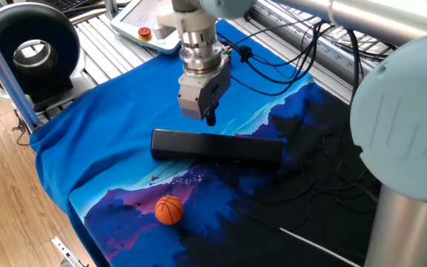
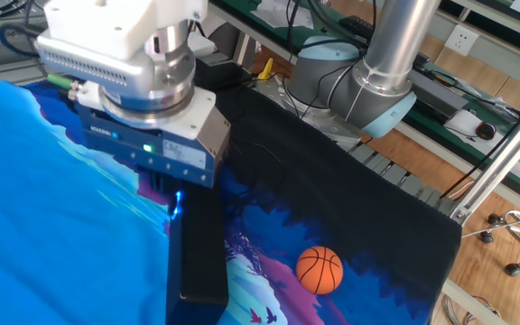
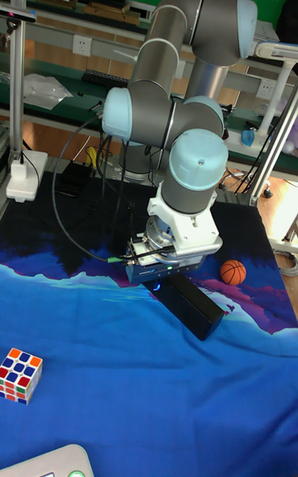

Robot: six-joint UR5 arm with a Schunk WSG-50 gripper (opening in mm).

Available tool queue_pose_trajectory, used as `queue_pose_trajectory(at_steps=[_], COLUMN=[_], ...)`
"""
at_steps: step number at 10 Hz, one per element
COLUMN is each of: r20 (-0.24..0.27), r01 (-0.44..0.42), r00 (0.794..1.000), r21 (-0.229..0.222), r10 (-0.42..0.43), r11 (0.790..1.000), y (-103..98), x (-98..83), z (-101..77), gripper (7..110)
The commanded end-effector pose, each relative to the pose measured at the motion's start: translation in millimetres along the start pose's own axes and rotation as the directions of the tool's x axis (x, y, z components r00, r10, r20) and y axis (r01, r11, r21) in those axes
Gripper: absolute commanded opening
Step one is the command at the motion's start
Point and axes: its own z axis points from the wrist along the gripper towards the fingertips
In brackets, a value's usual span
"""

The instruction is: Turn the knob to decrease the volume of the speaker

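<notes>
Gripper (image 1: 209, 117) hangs just above speaker (image 1: 216, 146), over its middle, not touching; fingers close together, nothing held; orange ball (image 1: 169, 210) near speaker, well apart from gripper

Table (image 1: 110, 59): my table has a slatted metal top, bare at the upper left of one fixed view and at the right of the other fixed view.
Cloth (image 1: 110, 141): a blue-and-black printed cloth covers most of the table, hanging over the lower-left edge.
Speaker (image 1: 216, 146): lies flat on the cloth, mid-frame, long side running left to right.
Ball (image 1: 169, 209): orange, on the cloth, lower centre, apart from the speaker.
Cube (image 3: 20, 375): a colour puzzle cube on the cloth, lower left of the tall fixed view.
Cables (image 1: 325, 178): thin black cables trail over the cloth's dark right side.
Pendant (image 1: 145, 26): a white pendant rests on the bare slats, top of frame.
</notes>
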Motion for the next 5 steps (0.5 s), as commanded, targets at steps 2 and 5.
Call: queue_pose_trajectory(at_steps=[2, 5], r20=[0.025, 0.023], r01=[0.0, 0.005], r00=[1.0, 1.0], r21=[0.004, 0.008], r10=[0.0, -0.005], r11=[1.0, 1.0], y=[6.5, 1.0], x=[-1.3, 1.0], z=[9.3, 12.9], gripper=[7, 7])
